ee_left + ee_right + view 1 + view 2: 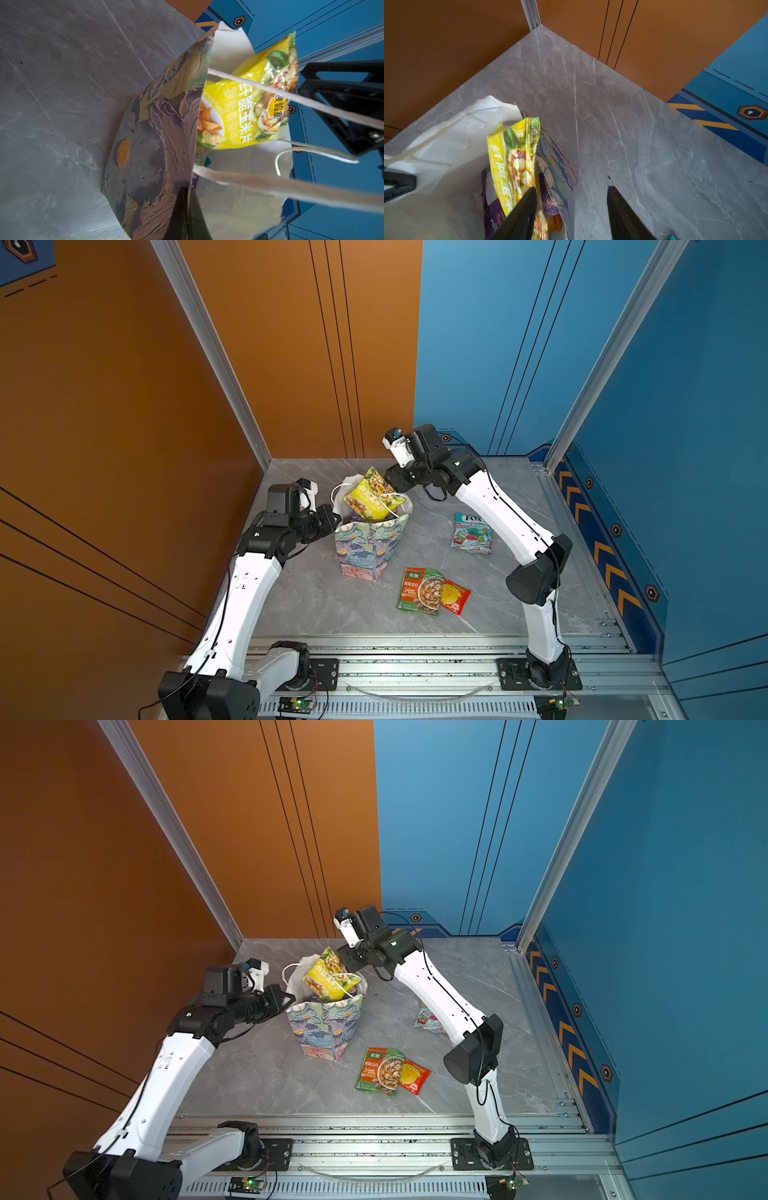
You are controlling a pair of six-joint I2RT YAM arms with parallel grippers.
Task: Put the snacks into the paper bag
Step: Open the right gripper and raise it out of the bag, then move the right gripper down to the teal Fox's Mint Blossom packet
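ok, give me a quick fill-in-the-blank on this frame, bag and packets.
1. The packet sticking out of the paper bag is mostly ___.
2. Outside the bag, ___ packets lie on the table.
3. The right gripper is ___.
4. The red sachet touches the ___ packet.
Missing: yellow; three; open; green.

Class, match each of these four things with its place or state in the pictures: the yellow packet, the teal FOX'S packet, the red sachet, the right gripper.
1. yellow packet
2. teal FOX'S packet
3. red sachet
4. right gripper

A. lying alone on the table
B. open
C. sticking out of the paper bag
D. touching the green packet

Pairs: 1-C, 2-A, 3-D, 4-B
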